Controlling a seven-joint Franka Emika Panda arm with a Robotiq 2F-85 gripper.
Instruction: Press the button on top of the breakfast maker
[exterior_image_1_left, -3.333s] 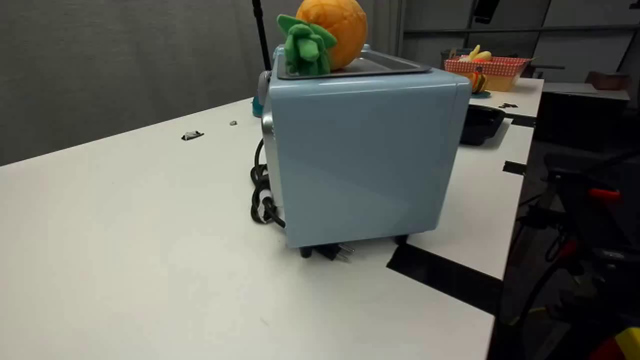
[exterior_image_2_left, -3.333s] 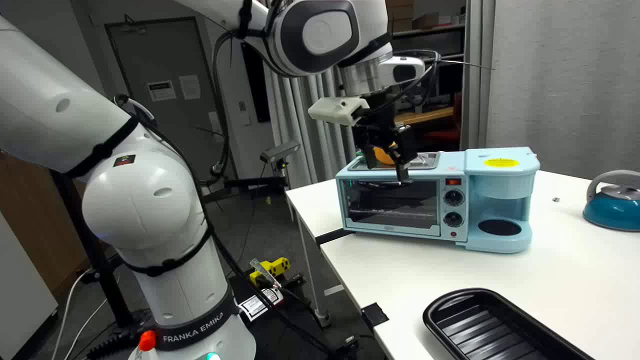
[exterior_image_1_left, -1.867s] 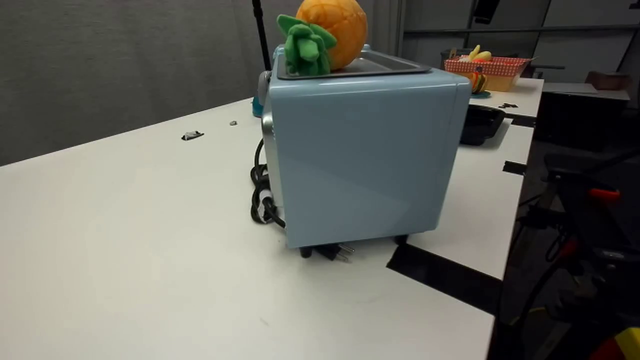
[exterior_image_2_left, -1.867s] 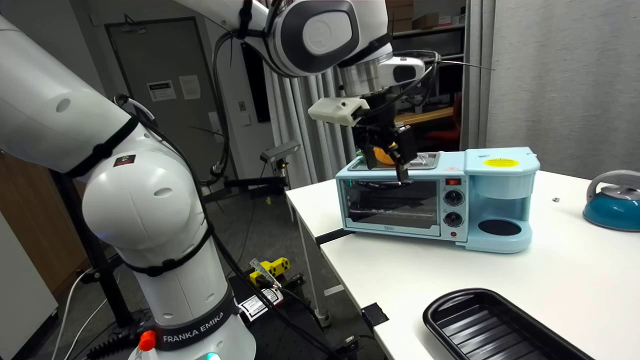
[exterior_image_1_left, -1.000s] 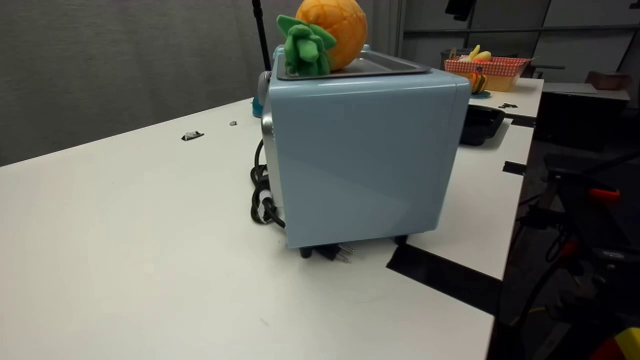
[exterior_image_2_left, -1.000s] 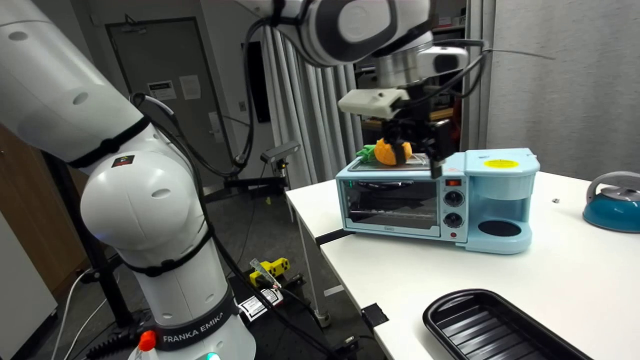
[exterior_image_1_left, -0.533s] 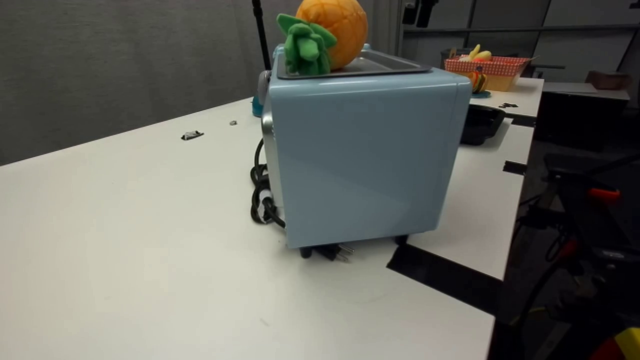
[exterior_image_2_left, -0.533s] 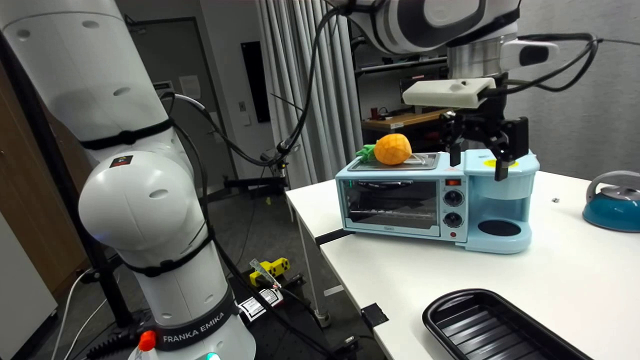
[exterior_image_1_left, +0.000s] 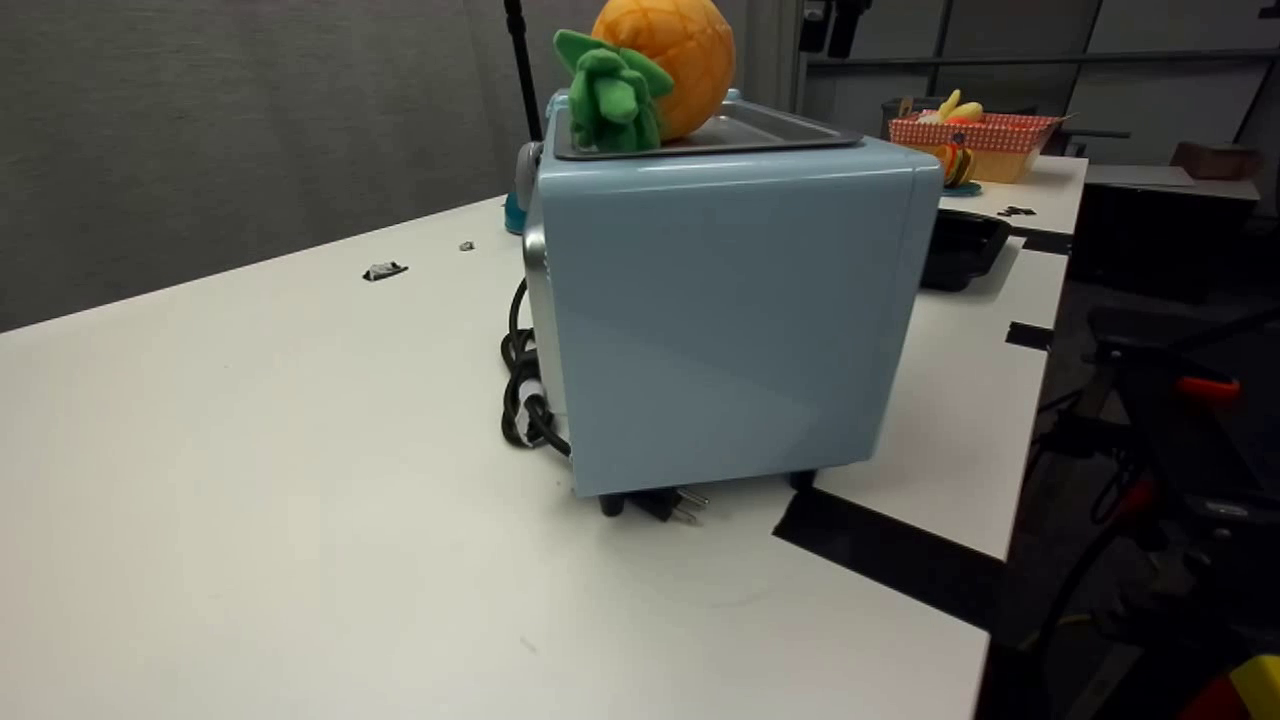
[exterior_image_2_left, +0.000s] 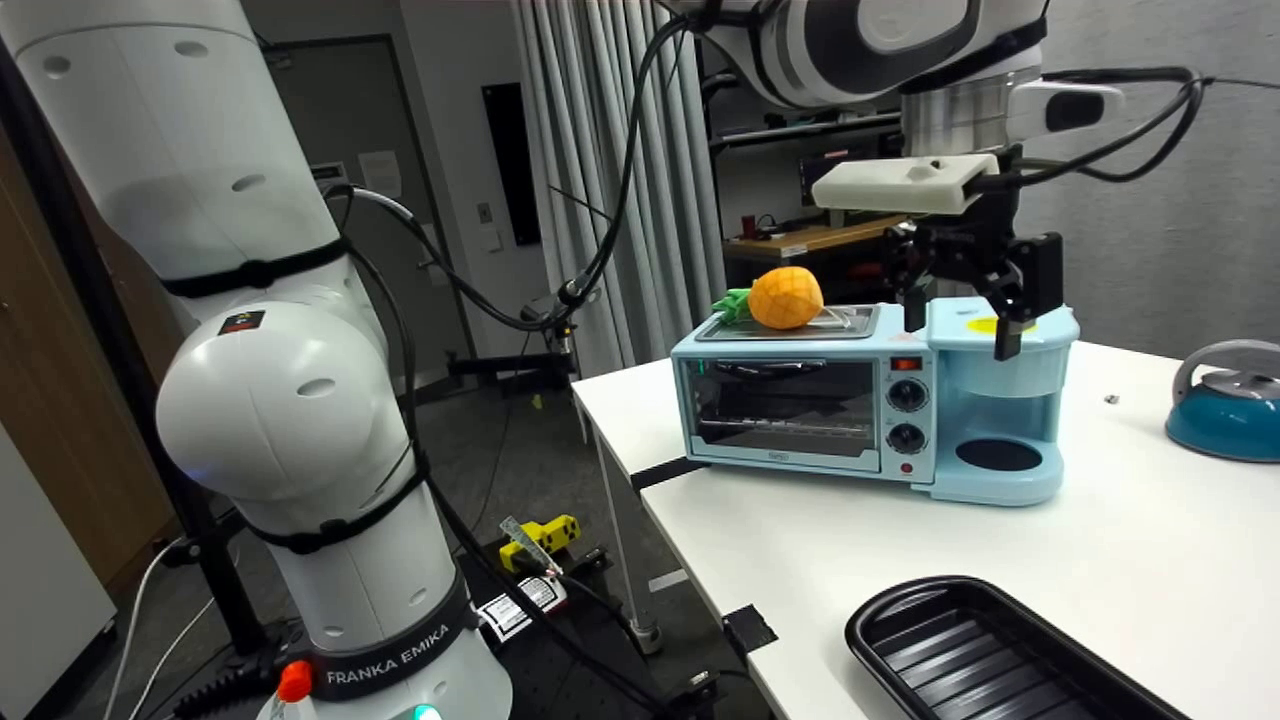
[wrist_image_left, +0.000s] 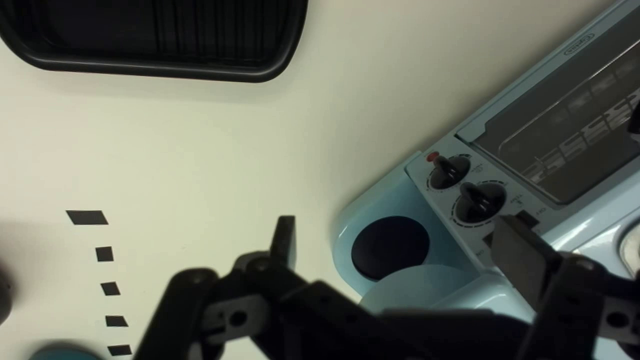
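Observation:
The breakfast maker (exterior_image_2_left: 928, 410) is a pale blue boxy appliance on the white table. Its plain side (exterior_image_1_left: 730, 320) fills the middle of an exterior view. In the wrist view its drink side (wrist_image_left: 417, 200), dark round plate (wrist_image_left: 391, 247) and two black knobs (wrist_image_left: 479, 201) show. A yellow sticker (exterior_image_2_left: 985, 326) lies on top at the drink side, partly behind a finger. I cannot make out a top button. My gripper (exterior_image_2_left: 961, 330) is open and empty, pointing down at that end. In the wrist view the gripper (wrist_image_left: 398, 222) has one finger overlapping the switch (wrist_image_left: 526, 220).
A plush pineapple (exterior_image_2_left: 785, 298) lies on the appliance's top tray (exterior_image_2_left: 850, 322). A black grill pan (exterior_image_2_left: 990, 650) lies near the table edge. A teal kettle (exterior_image_2_left: 1228, 415) stands to the right. A black cord (exterior_image_1_left: 522, 390) lies behind the appliance. A basket (exterior_image_1_left: 990, 135) stands farther off.
My gripper has moved from beside the pineapple rightward to the drink side, in an exterior view. Over the last half second it has barely moved. The appliance and pineapple have not moved.

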